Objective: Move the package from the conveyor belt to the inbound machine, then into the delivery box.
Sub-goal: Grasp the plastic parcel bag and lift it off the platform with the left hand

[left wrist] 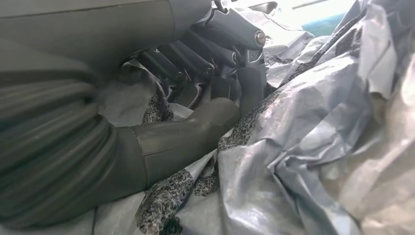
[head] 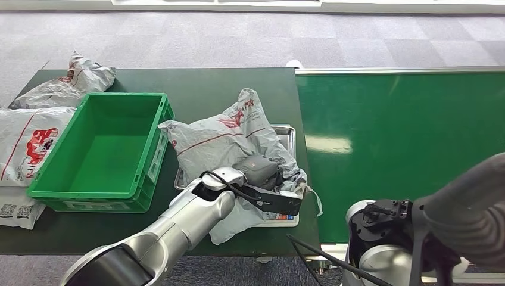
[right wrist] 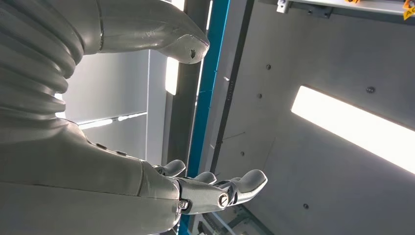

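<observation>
Crumpled grey package [head: 229,140] on the steel tray [head: 288,132] of the inbound machine: my left hand [head: 271,182] clutches its plastic; right hand [right wrist: 215,188] spread, idle. Lift clear, then swing to green delivery box [head: 122,190].

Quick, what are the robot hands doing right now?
Left robot hand: holding the grey package on the metal tray.
Right robot hand: open, holding nothing.
</observation>
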